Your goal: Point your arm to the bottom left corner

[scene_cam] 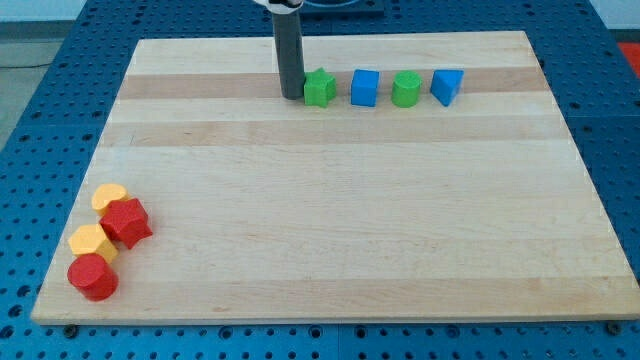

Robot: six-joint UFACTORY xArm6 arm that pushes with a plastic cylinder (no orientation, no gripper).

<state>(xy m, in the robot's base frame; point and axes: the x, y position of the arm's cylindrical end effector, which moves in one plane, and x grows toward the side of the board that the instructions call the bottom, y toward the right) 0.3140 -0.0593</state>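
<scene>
My tip (291,96) rests on the wooden board (330,220) near the view's top, just left of a green star-shaped block (319,88), close to or touching it. To the right of that block stand a blue cube (365,87), a green cylinder (406,89) and a blue triangular block (448,86), all in one row. At the board's bottom left lie a yellow heart-like block (109,197), a red block (127,222), a yellow hexagonal block (91,243) and a red cylinder (93,277), clustered together far from my tip.
The board lies on a blue perforated table (40,120) that shows on all sides. The cluster of yellow and red blocks sits close to the board's left edge.
</scene>
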